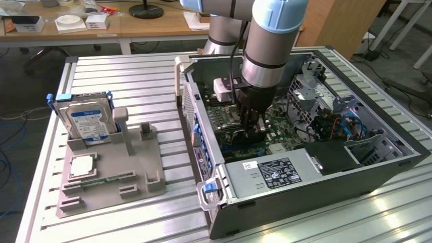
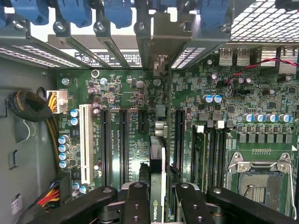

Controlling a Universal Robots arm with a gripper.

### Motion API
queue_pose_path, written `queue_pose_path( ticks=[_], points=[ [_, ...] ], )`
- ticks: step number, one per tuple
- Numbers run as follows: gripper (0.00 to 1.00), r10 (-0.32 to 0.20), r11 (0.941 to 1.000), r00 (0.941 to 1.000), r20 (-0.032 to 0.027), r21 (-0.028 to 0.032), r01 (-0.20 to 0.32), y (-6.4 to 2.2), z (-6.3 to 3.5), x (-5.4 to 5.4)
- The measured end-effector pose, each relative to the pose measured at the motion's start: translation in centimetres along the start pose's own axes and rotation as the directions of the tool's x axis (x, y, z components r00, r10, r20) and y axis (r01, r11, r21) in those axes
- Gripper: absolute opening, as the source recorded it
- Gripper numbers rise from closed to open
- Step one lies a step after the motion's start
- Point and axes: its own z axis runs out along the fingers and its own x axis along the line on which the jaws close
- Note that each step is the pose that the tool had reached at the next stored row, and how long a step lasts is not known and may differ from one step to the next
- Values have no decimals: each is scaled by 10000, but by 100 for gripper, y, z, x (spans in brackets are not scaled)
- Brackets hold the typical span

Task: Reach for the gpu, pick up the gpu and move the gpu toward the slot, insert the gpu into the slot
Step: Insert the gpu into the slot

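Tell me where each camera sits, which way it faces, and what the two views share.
Exterior view: off the arm, raised, looking down on the slatted table and into the open computer case; the arm and gripper reach inside.
Wrist view: on the wrist, facing along the gripper at the motherboard; the black fingers clamp the gpu, seen edge-on.
Shared: the gripper and the green motherboard inside the case.
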Motion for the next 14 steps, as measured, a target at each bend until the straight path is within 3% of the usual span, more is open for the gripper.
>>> queue_pose_path(
  ticks=[14],
  points=[
    [26, 3, 10000, 10000, 10, 1, -3, 17, 12, -1]
  ],
)
